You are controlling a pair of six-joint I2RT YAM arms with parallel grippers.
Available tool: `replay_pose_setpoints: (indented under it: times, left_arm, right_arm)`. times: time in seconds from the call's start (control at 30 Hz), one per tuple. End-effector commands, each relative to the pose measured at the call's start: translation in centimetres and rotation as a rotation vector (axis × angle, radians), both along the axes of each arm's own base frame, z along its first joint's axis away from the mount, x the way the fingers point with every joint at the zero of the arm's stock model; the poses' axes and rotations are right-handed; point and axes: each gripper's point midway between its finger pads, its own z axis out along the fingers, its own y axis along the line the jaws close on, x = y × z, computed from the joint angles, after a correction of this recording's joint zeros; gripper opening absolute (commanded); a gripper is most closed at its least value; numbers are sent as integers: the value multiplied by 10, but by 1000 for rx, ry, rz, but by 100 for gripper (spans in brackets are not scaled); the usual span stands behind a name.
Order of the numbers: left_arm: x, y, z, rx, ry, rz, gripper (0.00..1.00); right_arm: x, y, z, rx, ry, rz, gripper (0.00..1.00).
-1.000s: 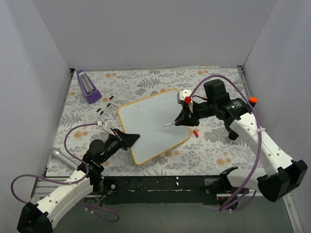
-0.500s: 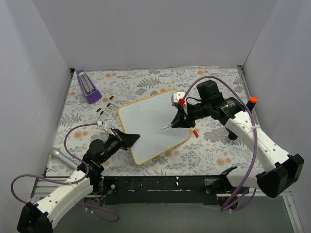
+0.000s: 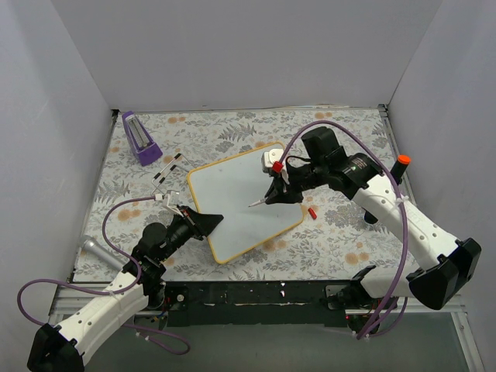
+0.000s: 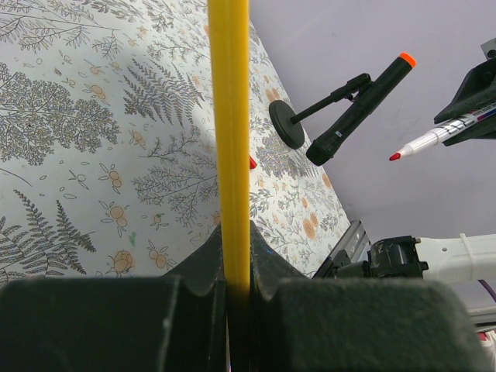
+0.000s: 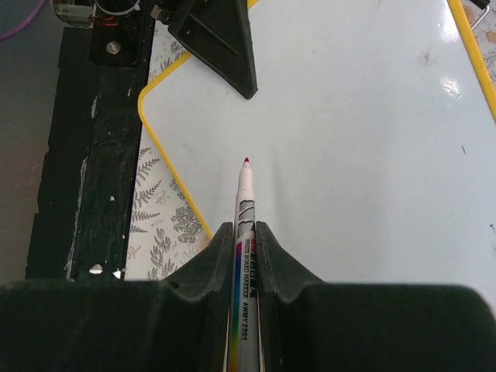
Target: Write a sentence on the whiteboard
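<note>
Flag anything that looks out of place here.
The whiteboard lies skewed to the table's edges, its left edge clamped by the left gripper. A small red piece, likely a marker cap, lies loose beside it.

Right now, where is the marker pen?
The marker is held in the right gripper, mid-frame in the top view, its red tip over the middle of the whiteboard.
</note>
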Motion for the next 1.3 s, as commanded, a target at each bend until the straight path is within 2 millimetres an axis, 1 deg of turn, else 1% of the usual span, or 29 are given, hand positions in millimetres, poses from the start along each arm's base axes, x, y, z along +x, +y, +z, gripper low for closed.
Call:
replay_pose_setpoints:
  times: [0.0,0.6,1.27]
  left_arm:
    - [-3,-2,58,-103,-154,-20,0]
    - [-3,-3,56,-95,-154,-27,0]
    - [-5,-2,56,-90,-161,-31,0]
  right_arm:
    - [7,8,20,36,-73,1,1]
    - [15,19,24,32,-106,-14,1]
    - [21,25,28,37,-120,-34,1]
